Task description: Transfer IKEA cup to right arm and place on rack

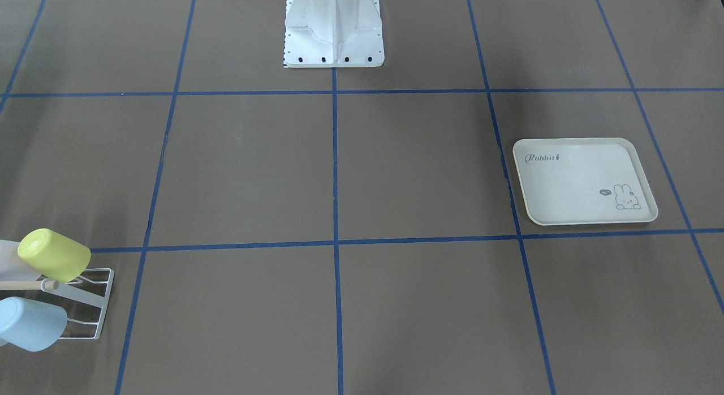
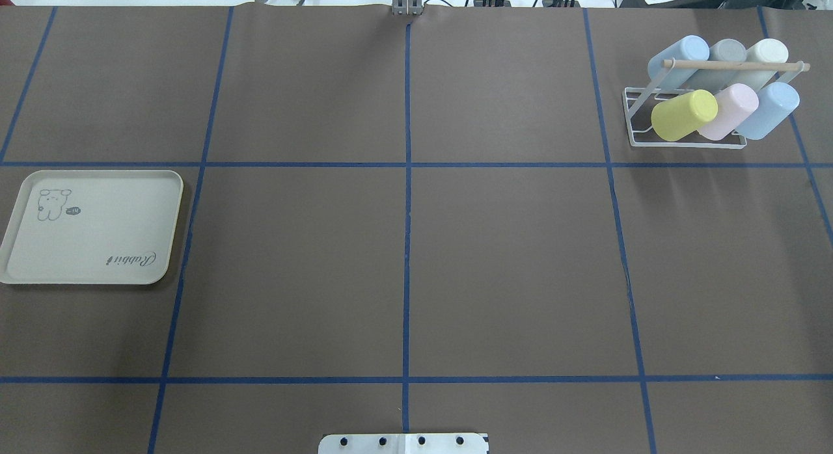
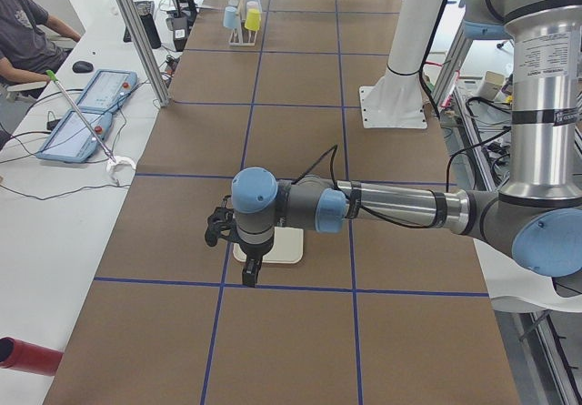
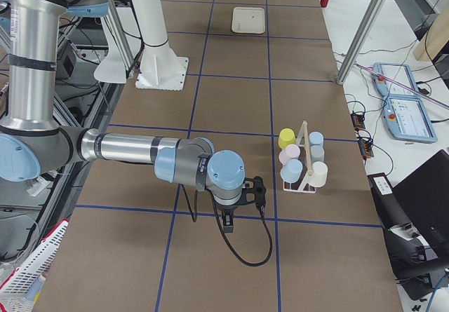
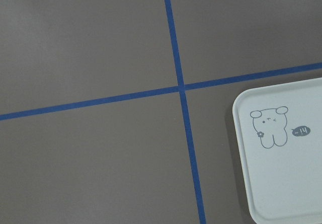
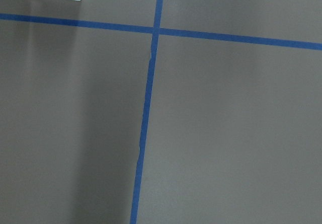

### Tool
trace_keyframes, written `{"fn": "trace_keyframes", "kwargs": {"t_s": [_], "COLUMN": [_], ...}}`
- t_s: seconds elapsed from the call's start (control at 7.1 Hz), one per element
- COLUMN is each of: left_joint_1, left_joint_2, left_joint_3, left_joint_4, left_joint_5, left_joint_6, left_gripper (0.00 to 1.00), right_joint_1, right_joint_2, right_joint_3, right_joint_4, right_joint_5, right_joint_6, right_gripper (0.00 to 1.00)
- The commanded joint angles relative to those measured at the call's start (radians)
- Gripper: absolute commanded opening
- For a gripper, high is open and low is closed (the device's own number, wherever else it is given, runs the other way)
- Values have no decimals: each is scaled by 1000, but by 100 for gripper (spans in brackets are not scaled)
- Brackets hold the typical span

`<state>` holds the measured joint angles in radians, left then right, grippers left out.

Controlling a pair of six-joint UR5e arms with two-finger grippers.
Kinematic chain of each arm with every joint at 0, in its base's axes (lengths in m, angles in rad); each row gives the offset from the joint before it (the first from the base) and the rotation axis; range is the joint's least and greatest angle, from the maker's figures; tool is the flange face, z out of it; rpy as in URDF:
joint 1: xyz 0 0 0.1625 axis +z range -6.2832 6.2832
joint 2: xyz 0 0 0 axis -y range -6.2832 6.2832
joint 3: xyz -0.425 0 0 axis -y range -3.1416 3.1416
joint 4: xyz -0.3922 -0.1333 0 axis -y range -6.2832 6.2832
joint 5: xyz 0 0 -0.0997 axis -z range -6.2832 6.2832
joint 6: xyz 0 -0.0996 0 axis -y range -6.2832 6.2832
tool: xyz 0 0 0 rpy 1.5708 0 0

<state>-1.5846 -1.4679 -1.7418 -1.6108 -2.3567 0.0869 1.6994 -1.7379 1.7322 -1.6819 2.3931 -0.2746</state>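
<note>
Six in all, and every one on the rack [image 2: 627, 116]. In the row nearer the robot are a yellow cup [image 2: 683, 114], a pink cup [image 2: 735, 110] and a blue cup [image 2: 771, 109]. In the row behind are a second blue cup [image 2: 680, 56], a grey cup [image 2: 725, 51] and a cream cup [image 2: 768, 51]. All are plain, smooth, pastel tumblers without handles, set mouth down and tilted, with closed bottoms raised. The two rows lean away from each other, and neighbours in a row touch or nearly touch.

The single rack is white wire, with one pale wooden dowel [image 2: 735, 65] running along its top over the rear row. It stands on the brown desk [image 2: 507, 265] at the far right of the overhead view, inside a square of the blue tape grid [image 2: 407, 246].

Two arms reach out low over the desk, neither holding anything. The right hand [image 4: 226, 222] points down at bare desk near the rack but apart from it. Its wrist camera catches a corner of the wire base and part of a blue cup. The left hand [image 3: 247, 278] points down beside the one cream tray [image 2: 97, 259] at the robot's left, well apart from the rack. Each hand shows only in a side view, so whether the fingers stand apart or together cannot be told.

The tray bears a rabbit drawing and the word "Rabbit". One white pedestal [image 1: 334, 44] stands at the robot's edge. One seated operator [image 3: 23, 27] is at a side bench.
</note>
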Motion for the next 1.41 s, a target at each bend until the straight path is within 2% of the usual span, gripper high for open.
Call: {"fn": "trace_keyframes", "kwargs": {"t_s": [0.0, 0.42, 0.84, 1.27], "left_joint_1": [0, 0, 0, 1], "left_joint_2": [29, 31, 31, 20], "left_joint_3": [7, -1, 2, 12], "left_joint_4": [-57, -57, -55, -54], "left_joint_5": [-27, -27, -27, -27], "left_joint_6": [-35, -35, -33, -32], "left_gripper": [100, 100, 100, 100], "right_joint_1": [-4, -56, -89, -90], "right_joint_2": [-6, -3, -35, -34], "right_joint_3": [-6, 15, 4, 4], "right_joint_4": [-1, 8, 189, 199], "right_joint_5": [-3, -11, -6, -2], "right_joint_6": [-1, 92, 209, 212], "right_gripper": [100, 100, 100, 100]}}
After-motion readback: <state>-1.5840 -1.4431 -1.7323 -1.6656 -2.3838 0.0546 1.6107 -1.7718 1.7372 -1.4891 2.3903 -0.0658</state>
